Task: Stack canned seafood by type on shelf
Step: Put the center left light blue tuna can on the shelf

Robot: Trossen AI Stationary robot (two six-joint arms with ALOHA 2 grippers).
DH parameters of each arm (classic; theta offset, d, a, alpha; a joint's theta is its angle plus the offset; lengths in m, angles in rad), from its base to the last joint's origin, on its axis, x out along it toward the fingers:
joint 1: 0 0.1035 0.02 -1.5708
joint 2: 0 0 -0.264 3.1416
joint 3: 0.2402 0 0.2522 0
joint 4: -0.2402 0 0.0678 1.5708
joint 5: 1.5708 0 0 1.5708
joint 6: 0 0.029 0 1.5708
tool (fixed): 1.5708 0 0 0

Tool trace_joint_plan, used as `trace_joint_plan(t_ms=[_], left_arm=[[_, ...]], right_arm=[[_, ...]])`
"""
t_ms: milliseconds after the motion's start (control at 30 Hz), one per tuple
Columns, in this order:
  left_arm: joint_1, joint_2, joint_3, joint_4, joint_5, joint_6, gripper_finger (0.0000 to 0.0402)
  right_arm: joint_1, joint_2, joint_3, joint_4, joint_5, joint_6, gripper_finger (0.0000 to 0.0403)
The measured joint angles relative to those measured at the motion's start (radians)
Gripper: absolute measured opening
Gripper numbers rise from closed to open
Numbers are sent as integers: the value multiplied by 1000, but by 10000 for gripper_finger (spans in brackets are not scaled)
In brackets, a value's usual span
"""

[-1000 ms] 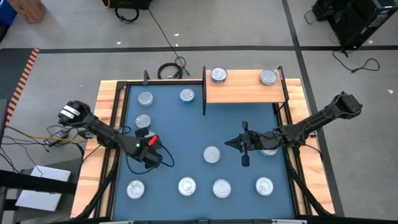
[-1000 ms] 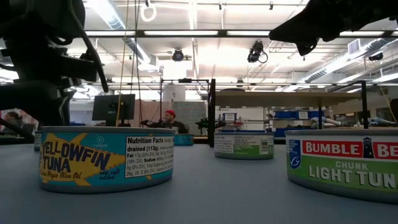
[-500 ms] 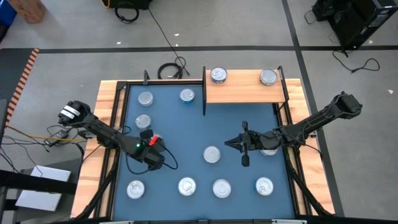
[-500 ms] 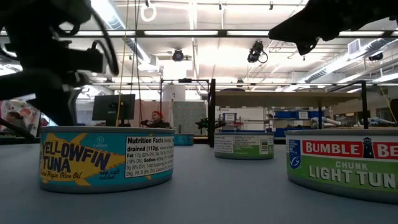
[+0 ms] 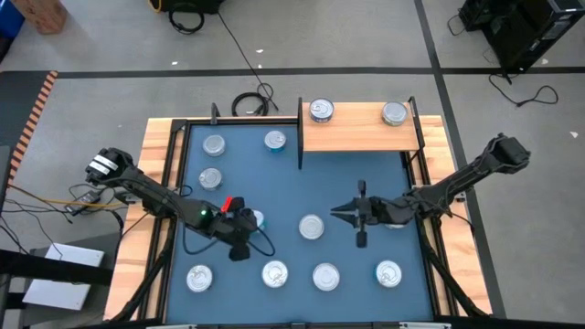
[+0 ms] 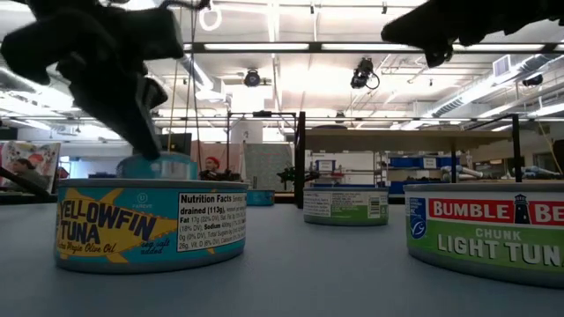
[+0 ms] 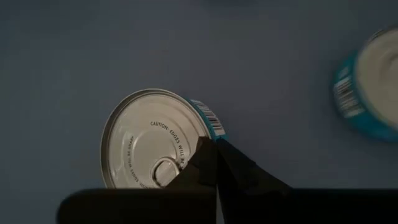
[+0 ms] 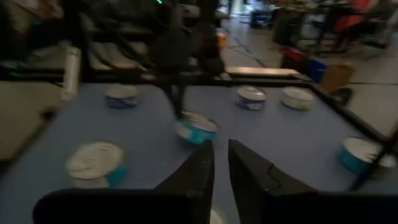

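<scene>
Above the blue mat surface (image 5: 347, 174), the left gripper (image 5: 245, 230) has just pressed its fingers together on the rim of a teal-sided round tin (image 5: 257, 219); the right gripper's (image 5: 339, 211) fingers are parting slightly.

Both arms reaching inward, the left gripper low over the work surface, the right one higher.
Left gripper (image 5: 245, 239): fingers pressed together, wrist angled downward. Right gripper (image 5: 340, 211): fingers (image 8: 198, 171) slightly parted, arm stretched level behind it.

Open blue mat (image 5: 347, 178) lies between the shelf (image 5: 358, 137) and the middle tin (image 5: 312, 227). 4 tins (image 5: 325, 275) line the near edge; black posts (image 5: 301, 132) fence the shelf's sides.
</scene>
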Motion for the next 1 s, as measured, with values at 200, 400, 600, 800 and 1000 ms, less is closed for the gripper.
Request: trace_joint_plan(t_ms=[200,400,600,800,1000], left_arm=[[13,0,2,64,27,6,0],[24,0,2,104,42,28,0],[24,0,2,132,44,33,0],[24,0,2,152,50,34,0],[24,0,2,170,50,35,0]], right_arm=[[3,164,36,94,30,-37,106],[3,396,195,88,34,-128,154],[-10,588,358,16,33,-208,186],[-26,725,525,-95,33,-273,217],[-35,834,684,-241,34,-350,257]])
